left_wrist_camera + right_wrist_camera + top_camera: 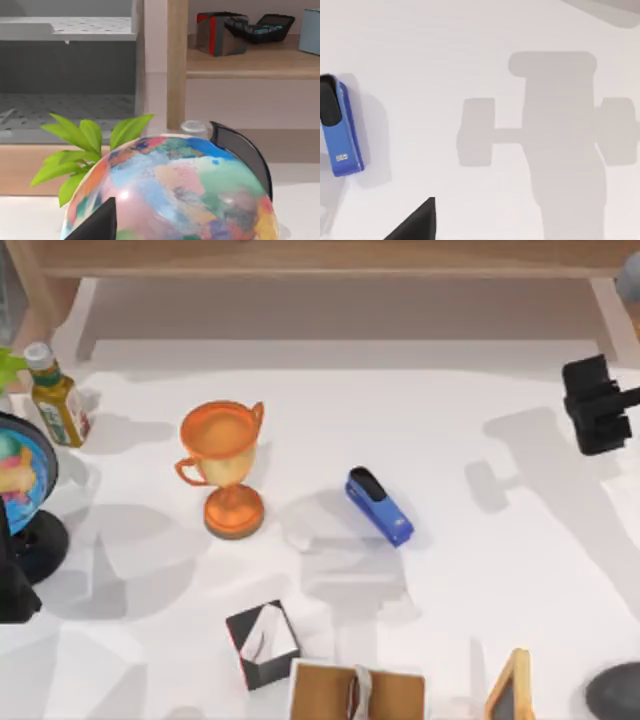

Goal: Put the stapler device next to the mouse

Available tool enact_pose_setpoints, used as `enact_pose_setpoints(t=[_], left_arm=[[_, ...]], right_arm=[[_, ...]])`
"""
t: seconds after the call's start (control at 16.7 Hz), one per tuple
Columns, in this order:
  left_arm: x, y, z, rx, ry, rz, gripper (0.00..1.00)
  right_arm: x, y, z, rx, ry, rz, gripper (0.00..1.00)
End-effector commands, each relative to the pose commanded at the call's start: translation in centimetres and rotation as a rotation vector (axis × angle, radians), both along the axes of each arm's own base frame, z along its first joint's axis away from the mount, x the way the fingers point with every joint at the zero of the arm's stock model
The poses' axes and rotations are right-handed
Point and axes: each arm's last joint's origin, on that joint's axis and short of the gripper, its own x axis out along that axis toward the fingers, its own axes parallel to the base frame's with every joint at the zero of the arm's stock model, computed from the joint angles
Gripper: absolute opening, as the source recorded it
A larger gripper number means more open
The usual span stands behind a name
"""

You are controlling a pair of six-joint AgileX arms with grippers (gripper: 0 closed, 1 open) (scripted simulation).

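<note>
The stapler device is slim and blue with a black rear end. It lies flat and slanted on the white table, just right of centre, and also shows in the right wrist view. The mouse is a dark rounded body cut off at the table's front right corner. My right gripper hangs over the far right side, well apart from the stapler, with nothing in it. My left arm is parked at the left edge beside the globe.
An orange trophy stands left of the stapler. A globe, a bottle and a green plant crowd the left edge. A small box, a wooden item and a small board line the front edge.
</note>
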Motion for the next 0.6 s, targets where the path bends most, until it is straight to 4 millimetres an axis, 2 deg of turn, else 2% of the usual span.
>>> enact_pose_setpoints(t=[0.12,0.3,0.42,0.6], left_arm=[[0.0,0.0,0.0,0.0,0.0,0.0,1.0],[0.0,0.0,0.0,0.0,0.0,0.0,1.0],[0.0,0.0,0.0,0.0,0.0,0.0,1.0],[0.0,0.0,0.0,0.0,0.0,0.0,1.0]], right_arm=[[3.7,3.1,-0.5,-0.046,0.132,0.055,1.0],[8.4,8.1,-3.1,-0.118,0.313,0.134,1.0],[10.6,11.4,-5.5,-0.164,0.417,0.181,1.0],[12.5,15.6,-9.3,-0.224,0.539,0.239,1.0]])
